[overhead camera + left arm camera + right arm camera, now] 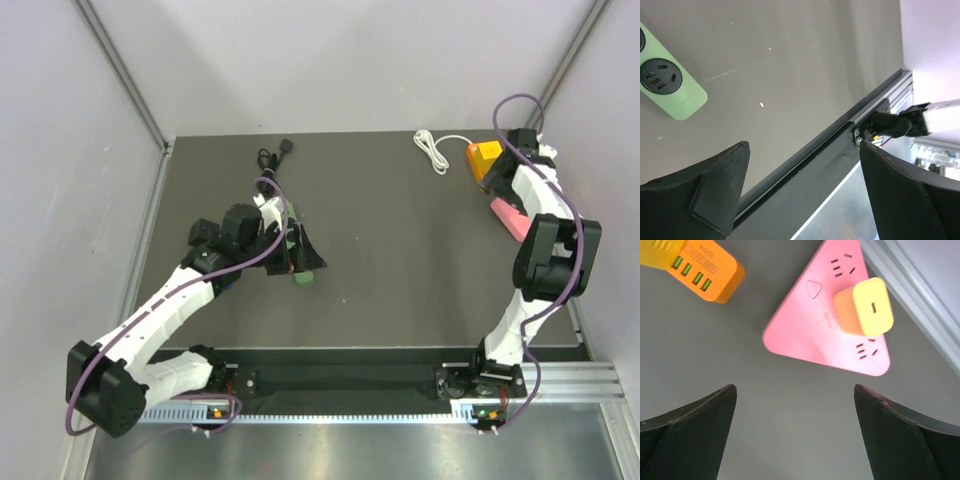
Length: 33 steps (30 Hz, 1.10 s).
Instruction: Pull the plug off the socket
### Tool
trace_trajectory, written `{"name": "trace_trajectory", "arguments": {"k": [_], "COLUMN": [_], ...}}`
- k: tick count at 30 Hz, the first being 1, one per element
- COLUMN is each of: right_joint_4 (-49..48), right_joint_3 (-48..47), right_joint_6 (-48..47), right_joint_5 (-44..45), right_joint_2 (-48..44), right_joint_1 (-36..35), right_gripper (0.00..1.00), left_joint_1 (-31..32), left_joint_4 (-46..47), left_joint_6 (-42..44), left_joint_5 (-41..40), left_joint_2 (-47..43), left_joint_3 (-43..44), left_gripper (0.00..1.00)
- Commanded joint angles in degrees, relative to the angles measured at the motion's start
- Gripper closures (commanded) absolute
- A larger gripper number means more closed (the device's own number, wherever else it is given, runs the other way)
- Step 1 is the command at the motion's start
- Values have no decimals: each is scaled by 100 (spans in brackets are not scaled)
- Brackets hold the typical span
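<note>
I find the task not started: the yellow square plug (863, 306) sits seated in the pink triangular plastic socket block (810, 330), ahead of my right pincer (794, 390) toward its right finger, jaws apart and empty, open dark tabletop (790, 370) beneath, the grey metal edge rail (912, 282) close beyond the plug.

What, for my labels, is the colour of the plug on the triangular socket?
The plug is yellow-orange; right wrist view shows it best.
</note>
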<state>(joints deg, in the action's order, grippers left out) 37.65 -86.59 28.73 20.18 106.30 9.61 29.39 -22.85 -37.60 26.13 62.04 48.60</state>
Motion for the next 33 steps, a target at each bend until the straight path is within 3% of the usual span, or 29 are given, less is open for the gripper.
{"name": "trace_trajectory", "arguments": {"k": [1,7,10,16,22,28,30,33], "right_joint_4": [111,-380,-548,-987,-900,-961,-996,-988], "right_joint_3": [-288,44,19,-331,-719,-675,-675,-711], "right_joint_6": [-438,-561,-798,-992,-1001,-948,-966,-1010], "right_joint_5": [250,-480,-341,-1092,-1280,-1280,-1341,-1333], "right_joint_2": [154,84,110,470,936,1033,1077,1138], "right_joint_1": [260,876,1008,1280,1281,1281,1289,1289], "right_gripper": [0,0,2,21,38,41,48,68], "left_joint_1": [23,23,15,14,6,14,14,14], "left_joint_4": [-45,123,88,211,-149,-246,-237,-237], "left_joint_6": [473,737,860,922,1132,1150,1141,1115], "left_joint_5": [129,427,542,674,622,613,621,613], "left_joint_2": [106,738,1002,1450,1706,1811,1812,1812], "left_joint_3": [133,377,536,650,993,1169,1187,1205], "left_gripper": [5,5,5,5,6,6,6,6]}}
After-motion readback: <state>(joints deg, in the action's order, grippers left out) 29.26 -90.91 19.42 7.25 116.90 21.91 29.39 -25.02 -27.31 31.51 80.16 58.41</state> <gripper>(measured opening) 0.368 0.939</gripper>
